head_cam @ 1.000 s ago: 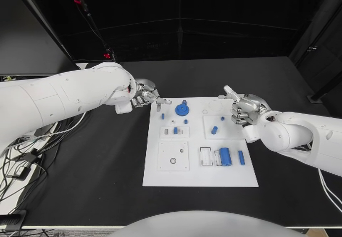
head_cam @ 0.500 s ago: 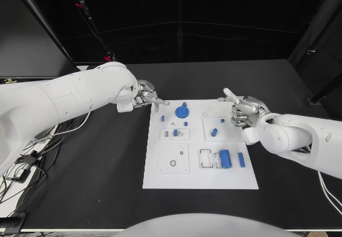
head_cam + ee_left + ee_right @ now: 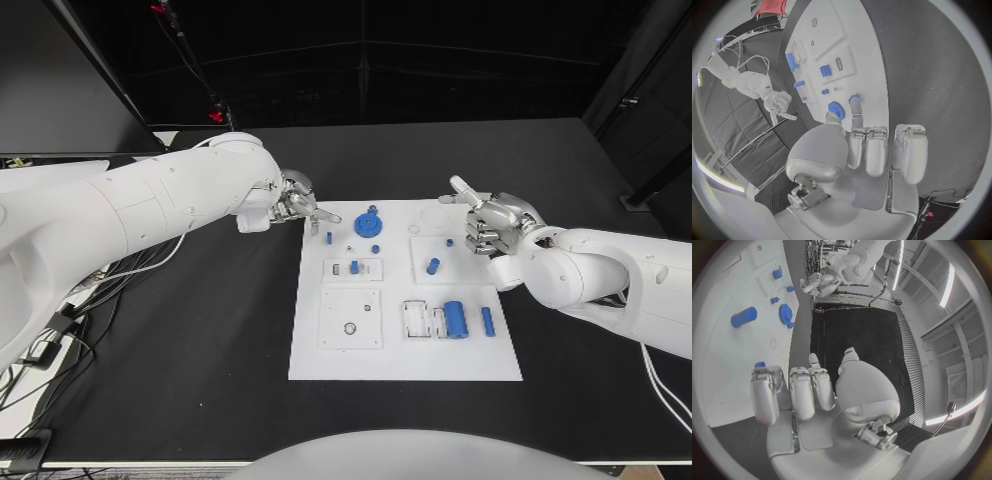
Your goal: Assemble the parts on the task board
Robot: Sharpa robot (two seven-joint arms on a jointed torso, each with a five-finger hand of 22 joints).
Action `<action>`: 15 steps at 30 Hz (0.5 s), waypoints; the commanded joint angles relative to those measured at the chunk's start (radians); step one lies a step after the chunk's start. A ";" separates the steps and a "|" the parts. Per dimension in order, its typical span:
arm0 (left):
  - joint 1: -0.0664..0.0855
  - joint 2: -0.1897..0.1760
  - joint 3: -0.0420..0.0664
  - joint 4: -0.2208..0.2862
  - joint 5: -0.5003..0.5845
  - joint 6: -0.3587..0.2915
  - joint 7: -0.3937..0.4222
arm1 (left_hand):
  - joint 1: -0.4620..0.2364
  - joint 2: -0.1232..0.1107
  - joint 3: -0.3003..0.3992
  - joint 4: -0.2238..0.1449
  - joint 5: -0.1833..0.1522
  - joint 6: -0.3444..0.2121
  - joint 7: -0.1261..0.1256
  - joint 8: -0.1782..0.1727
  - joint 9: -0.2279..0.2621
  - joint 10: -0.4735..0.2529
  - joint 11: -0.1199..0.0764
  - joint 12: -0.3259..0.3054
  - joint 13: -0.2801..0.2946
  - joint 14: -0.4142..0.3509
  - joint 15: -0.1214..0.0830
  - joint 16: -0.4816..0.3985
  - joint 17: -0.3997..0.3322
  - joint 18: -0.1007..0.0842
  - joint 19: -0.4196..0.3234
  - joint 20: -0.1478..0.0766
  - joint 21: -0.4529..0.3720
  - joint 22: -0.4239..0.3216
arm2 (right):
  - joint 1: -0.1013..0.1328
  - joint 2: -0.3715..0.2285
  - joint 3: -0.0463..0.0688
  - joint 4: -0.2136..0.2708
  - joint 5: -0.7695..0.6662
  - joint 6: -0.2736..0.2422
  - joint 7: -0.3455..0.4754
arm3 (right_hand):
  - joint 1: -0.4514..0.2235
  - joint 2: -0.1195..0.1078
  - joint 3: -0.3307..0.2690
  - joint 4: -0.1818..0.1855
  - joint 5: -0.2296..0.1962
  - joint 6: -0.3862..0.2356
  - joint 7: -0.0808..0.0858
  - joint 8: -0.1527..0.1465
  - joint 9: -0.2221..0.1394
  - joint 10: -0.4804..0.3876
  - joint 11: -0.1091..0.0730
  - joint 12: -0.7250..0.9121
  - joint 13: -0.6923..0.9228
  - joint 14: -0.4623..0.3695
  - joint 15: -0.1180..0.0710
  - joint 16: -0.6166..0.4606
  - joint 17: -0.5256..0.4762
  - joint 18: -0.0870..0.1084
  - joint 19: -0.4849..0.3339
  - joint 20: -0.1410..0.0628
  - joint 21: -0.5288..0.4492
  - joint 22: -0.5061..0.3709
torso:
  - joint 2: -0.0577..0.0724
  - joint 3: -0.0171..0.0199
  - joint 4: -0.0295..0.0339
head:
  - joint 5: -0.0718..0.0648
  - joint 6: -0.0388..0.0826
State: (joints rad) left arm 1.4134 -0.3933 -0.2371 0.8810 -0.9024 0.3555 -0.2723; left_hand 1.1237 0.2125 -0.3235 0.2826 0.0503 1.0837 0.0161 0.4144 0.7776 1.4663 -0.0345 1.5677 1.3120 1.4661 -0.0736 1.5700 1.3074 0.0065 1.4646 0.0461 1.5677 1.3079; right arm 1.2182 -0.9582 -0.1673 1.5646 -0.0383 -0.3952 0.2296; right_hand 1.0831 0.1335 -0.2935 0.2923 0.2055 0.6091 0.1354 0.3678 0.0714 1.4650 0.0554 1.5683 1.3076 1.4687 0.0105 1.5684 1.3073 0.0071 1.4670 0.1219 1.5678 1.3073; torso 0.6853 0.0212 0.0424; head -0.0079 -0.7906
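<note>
The white rectangular task board (image 3: pixel 433 360) lies flat in the middle of the black bench (image 3: pixel 188 380). Its near strip is bare. Next back, on the right, a large blue cylinder (image 3: pixel 456 318) lies beside a white rectangular frame (image 3: pixel 417 317), with a slim blue bar (image 3: pixel 488 320) just to its right; on the left a square white plate (image 3: pixel 351 317) carries a small dark oval. In the middle band a short blue peg (image 3: pixel 433 265) lies loose on its side, and a small blue piece (image 3: pixel 353 266) stands in a recessed block. Farther back, a round blue gear-like disc (image 3: pixel 369 224) sits on the board with small blue studs near it.

The left robot hand (image 3: pixel 296 203) hangs at the board's far left corner, fingers curled in; whether it pinches a small part I cannot tell. The right robot hand (image 3: pixel 490 222) hovers over the far right edge, fingers curled, one extended, nothing visibly in it.

Judgement: assembly is at an early stage. Several parts appear loose and unseated; most placement work remains.
</note>
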 commanded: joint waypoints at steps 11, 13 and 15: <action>-0.017 0.017 0.001 -0.026 -0.023 0.024 0.002 | 0.010 0.032 -0.016 0.010 -0.003 0.027 -0.001 -0.020 -0.004 0.104 -0.007 0.003 0.259 0.105 -0.010 0.001 0.263 -0.007 0.106 -0.005 0.003 0.263 | 0.001 0.001 0.000 0.001 0.000 0.004 0.003 | 0.000 0.008 -0.008 -0.002 0.003 0.001 -0.006 0.005 -0.002 0.106 -0.006 0.003 0.263 0.102 -0.007 0.002 0.264 -0.007 0.104 -0.005 0.003 0.263 | 0.000 0.0003 -0.0003 | -0.004 -0.004; -0.018 0.020 0.001 -0.031 -0.023 0.025 0.005 | 0.006 0.037 -0.019 0.010 -0.003 0.029 -0.001 -0.023 -0.004 0.104 -0.007 0.003 0.259 0.105 -0.010 0.001 0.263 -0.007 0.106 -0.005 0.003 0.263 | 0.001 0.002 0.000 0.001 0.000 0.004 0.002 | 0.000 0.008 -0.008 -0.002 0.003 0.001 -0.006 0.005 -0.002 0.106 -0.006 0.003 0.263 0.102 -0.007 0.002 0.264 -0.007 0.104 -0.005 0.003 0.263 | 0.000 0.0002 -0.0009 | -0.003 -0.005; -0.019 0.023 0.001 -0.035 -0.023 0.025 0.007 | 0.002 0.044 -0.021 0.010 -0.003 0.031 -0.001 -0.025 -0.005 0.104 -0.007 0.003 0.259 0.105 -0.010 0.001 0.263 -0.007 0.106 -0.004 0.003 0.263 | 0.001 0.002 0.000 0.001 -0.001 0.004 0.002 | 0.000 0.008 -0.008 -0.002 0.003 0.001 -0.006 0.005 -0.002 0.106 -0.006 0.003 0.263 0.102 -0.007 0.002 0.264 -0.007 0.104 -0.005 0.003 0.263 | 0.000 0.0003 -0.0009 | -0.003 -0.005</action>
State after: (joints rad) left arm 1.3933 -0.3726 -0.2373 0.8484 -0.9176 0.3693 -0.2752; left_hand 1.1242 0.2441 -0.3381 0.2913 0.0503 1.1081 0.0167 0.3928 0.7745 1.4665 -0.0345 1.5759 1.3122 1.4660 -0.0734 1.5700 1.3074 0.0065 1.4646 0.0462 1.5677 1.3076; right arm 1.2183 -0.9572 -0.1673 1.5641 -0.0383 -0.3951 0.2281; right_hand 1.0831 0.1335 -0.2963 0.2895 0.2055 0.6091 0.1354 0.3678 0.0714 1.4650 0.0554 1.5683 1.3076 1.4687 0.0105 1.5683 1.3073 0.0071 1.4670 0.1219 1.5678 1.3073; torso 0.6853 0.0218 0.0424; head -0.0114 -0.7948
